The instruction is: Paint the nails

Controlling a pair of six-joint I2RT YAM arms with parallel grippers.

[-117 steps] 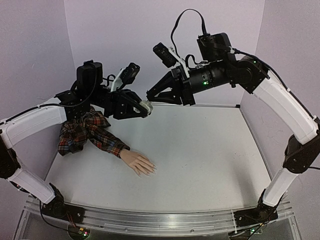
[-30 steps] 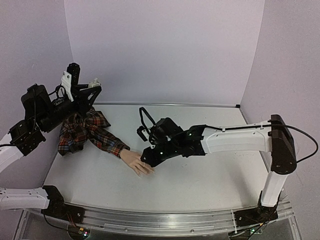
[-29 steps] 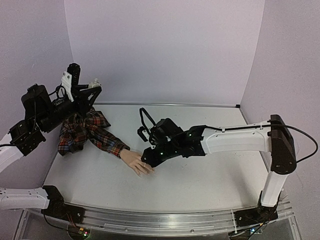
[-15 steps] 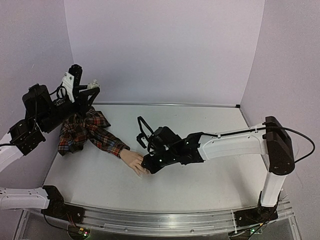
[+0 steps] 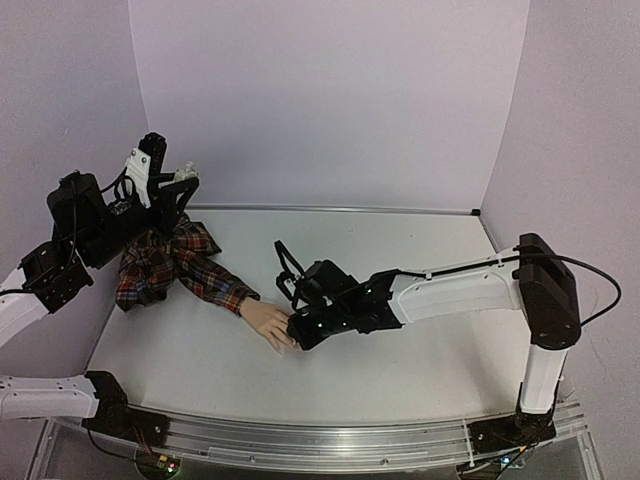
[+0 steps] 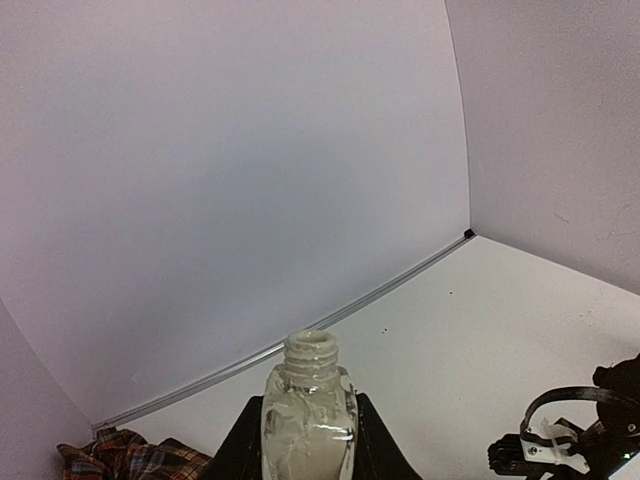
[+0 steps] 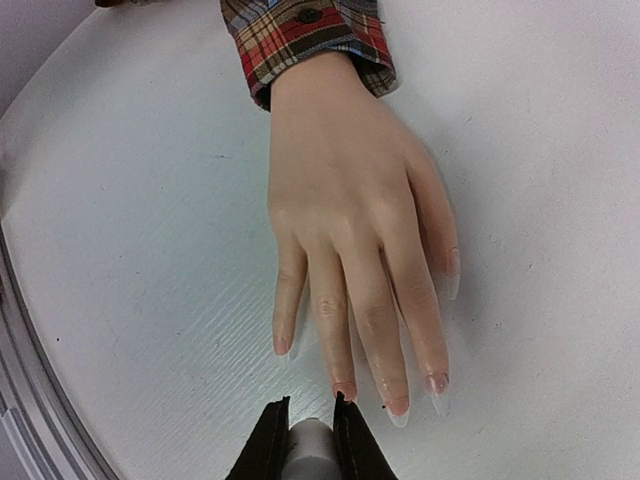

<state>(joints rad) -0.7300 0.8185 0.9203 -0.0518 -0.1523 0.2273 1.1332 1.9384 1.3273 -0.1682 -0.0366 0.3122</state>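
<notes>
The pale peach mannequin hand [image 5: 268,322] lies palm down on the white table, its red plaid sleeve [image 5: 190,265] running back left. In the right wrist view the hand [image 7: 350,200] points its fingers at me. Its nails [image 7: 397,405] are long and pinkish with clear tips. My right gripper [image 7: 308,425] is shut on a grey cylindrical brush handle [image 7: 311,447] right at the fingertips, one fingertip [image 7: 343,408] touching a nail. The brush tip is hidden. My left gripper [image 6: 308,440] is raised at the back left, shut on a small white uncapped bottle [image 6: 308,410].
The white table [image 5: 430,260] is ringed by lilac walls [image 5: 330,90]. A metal rail [image 5: 300,440] runs along the near edge. The bunched sleeve cloth [image 6: 110,455] lies below my left gripper. My right arm [image 5: 450,290] stretches across the table's middle.
My right gripper has hardly moved in the last second, still at the hand's fingertips. My left gripper with the bottle has hardly moved in the last second.
</notes>
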